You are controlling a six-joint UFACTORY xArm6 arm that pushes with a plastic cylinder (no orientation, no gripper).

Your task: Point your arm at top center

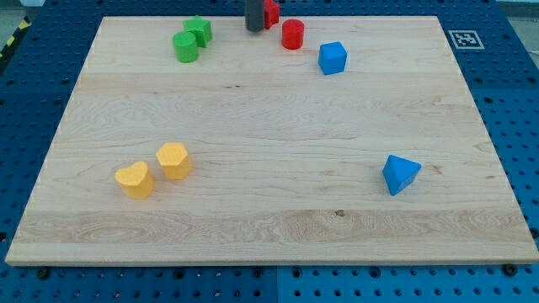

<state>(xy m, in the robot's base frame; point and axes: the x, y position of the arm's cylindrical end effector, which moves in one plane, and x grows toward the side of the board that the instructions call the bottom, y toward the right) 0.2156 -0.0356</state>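
Note:
My tip [254, 29] shows at the view's top centre, at the far edge of the wooden board [269, 210]. It stands just left of a red block [271, 12] that it partly hides. A red cylinder [292, 34] sits a little to its right. A green cylinder [186, 47] and a green star-like block [200, 30] sit to its left.
A blue cube [333, 58] lies right of the red cylinder. A blue triangular block [400, 173] lies at the lower right. A yellow heart-like block [134, 179] and a yellow hexagon-like block [173, 160] lie at the lower left. A marker tag [462, 39] sits off the board's top right corner.

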